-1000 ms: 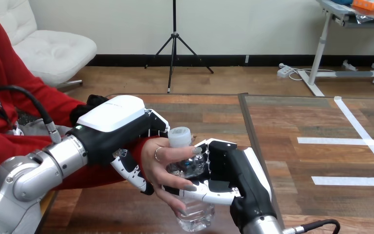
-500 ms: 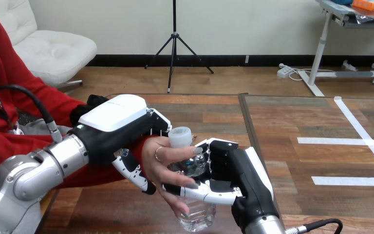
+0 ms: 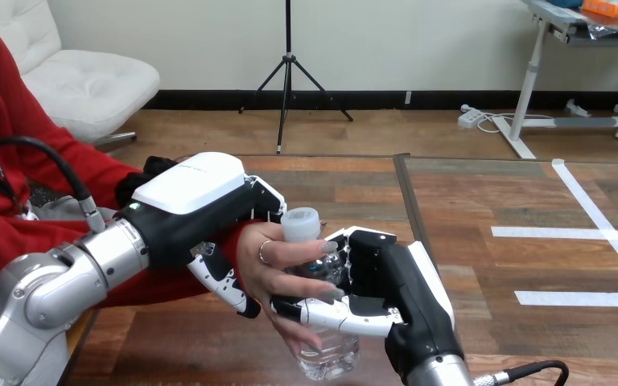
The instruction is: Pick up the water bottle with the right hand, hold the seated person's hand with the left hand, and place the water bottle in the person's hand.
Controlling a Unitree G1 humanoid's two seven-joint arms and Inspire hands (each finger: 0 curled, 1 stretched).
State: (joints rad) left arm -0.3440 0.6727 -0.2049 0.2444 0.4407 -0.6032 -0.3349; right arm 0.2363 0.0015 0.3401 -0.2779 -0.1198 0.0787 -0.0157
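— Where was the water bottle [image 3: 327, 354]?
— Upright, the right hand [image 3: 394, 281] curled round its body from the right, and the person's hand [image 3: 278, 269] wrapped on it from the left.
— And the left hand [image 3: 193, 201]?
— Held open by the person's wrist.

Lab: tripod [image 3: 288, 72], white tape [image 3: 596, 211], wooden table [image 3: 334, 181].

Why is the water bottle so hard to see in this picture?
Head view: the water bottle is clear plastic, so the wooden table shows through its lower part; the person's hand and the fingers of the right hand wrap across its middle and hide it; its white cap stands out plainly above them.
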